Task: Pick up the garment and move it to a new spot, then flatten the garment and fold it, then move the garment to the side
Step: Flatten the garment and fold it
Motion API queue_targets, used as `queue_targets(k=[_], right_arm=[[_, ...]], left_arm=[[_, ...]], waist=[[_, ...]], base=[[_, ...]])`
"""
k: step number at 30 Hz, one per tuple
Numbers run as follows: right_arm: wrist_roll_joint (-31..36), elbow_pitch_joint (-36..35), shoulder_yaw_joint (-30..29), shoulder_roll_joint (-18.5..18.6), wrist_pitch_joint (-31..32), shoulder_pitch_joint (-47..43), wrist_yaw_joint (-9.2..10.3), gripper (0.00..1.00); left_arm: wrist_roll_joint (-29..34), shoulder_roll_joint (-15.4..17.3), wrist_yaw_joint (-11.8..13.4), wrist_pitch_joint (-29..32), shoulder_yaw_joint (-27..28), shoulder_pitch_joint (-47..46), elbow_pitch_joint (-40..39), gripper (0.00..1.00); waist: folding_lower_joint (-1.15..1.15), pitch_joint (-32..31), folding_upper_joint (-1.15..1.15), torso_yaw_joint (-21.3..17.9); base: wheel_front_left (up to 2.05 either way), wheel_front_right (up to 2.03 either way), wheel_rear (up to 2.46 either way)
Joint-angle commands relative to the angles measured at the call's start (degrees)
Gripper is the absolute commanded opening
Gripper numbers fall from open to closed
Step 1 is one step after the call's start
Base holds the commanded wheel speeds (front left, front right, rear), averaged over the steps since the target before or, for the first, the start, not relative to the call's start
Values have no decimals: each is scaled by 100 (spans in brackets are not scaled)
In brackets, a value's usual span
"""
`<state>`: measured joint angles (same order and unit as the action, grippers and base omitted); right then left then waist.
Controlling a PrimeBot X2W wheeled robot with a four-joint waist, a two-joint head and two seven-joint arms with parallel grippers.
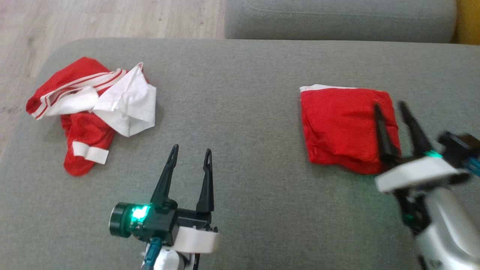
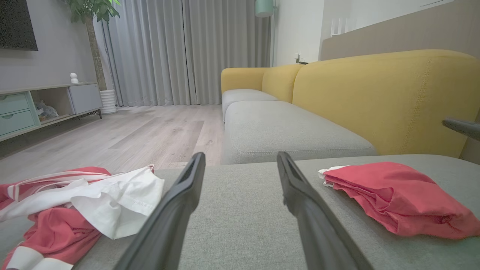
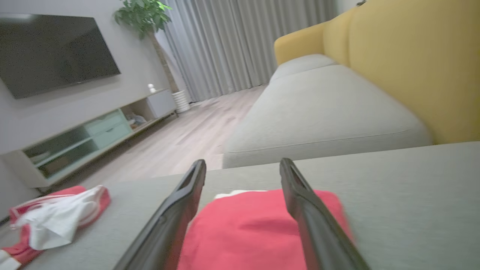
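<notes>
Left gripper (image 1: 191, 149) is hovering nearest, over bare grey cushion (image 1: 240, 75) toward its near edge. Its fingers are standing wide apart and gripping nothing. Reading: it is idling between the two cloth piles so that it is crowding neither.

Right gripper (image 1: 389, 105) is reaching in from the near right corner and is blurred in the head view. Its fingers are spread wide, with nothing clamped between them. The tips are at the far-right part of the folded red garment (image 1: 341, 123), one over it and one just past its right edge; whether they are touching the cloth, cannot tell.

Folded red garment is sitting as a compact, roughly square packet on the right half of the cushion. A white strip is peeking out at its far-left corner. It is lying well apart from the left gripper. Judgement: folding is looking done, and the packet is either being set down or about to be shifted aside; the open fingers fit both.

Crumpled red-and-white garment (image 1: 90, 108) is lying in a loose heap near the cushion's left edge, with neither gripper touching it. It is probably waiting its turn.
</notes>
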<state>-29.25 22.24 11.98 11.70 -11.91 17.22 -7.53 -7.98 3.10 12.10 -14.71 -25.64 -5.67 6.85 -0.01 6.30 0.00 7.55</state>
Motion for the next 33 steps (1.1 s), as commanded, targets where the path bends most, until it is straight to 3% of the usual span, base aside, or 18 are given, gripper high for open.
queue_targets(k=[1,6,13,14,15,16,27,33], right_arm=[[197,-326,-125,185,-2,-152,4,100],[435,-673,-469,386,-84,-665,4,100],[779,-401,-419,311,-271,-1077,4,100],[823,-347,-430,278,-283,-1098,4,75],[857,-284,-416,263,-291,-1101,4,11],[920,-217,-410,265,-297,-1078,4,0],[988,1131,162,23,-307,21,4,0],[873,2240,1060,-131,-266,570,4,0]], left_arm=[[45,-9,3,-29,233,-68,-243,100],[107,38,25,-29,381,128,-314,100],[94,138,88,-29,644,785,-442,100],[95,139,80,-29,659,857,-463,100],[101,139,70,-29,666,911,-487,100],[109,137,57,-29,669,944,-510,100],[198,65,-97,-29,533,775,-520,100],[175,22,-123,-29,443,652,-444,100]], waist=[[1,-50,0,-70],[1,-184,0,-172],[1,-565,0,-251],[1,-582,0,-238],[1,-585,0,-220],[1,-567,0,-194],[1,-253,0,175],[1,-85,0,323]], base=[[0,0,0],[0,0,0],[0,0,0],[0,0,0],[0,0,0],[0,0,0],[0,0,0],[0,0,0]])
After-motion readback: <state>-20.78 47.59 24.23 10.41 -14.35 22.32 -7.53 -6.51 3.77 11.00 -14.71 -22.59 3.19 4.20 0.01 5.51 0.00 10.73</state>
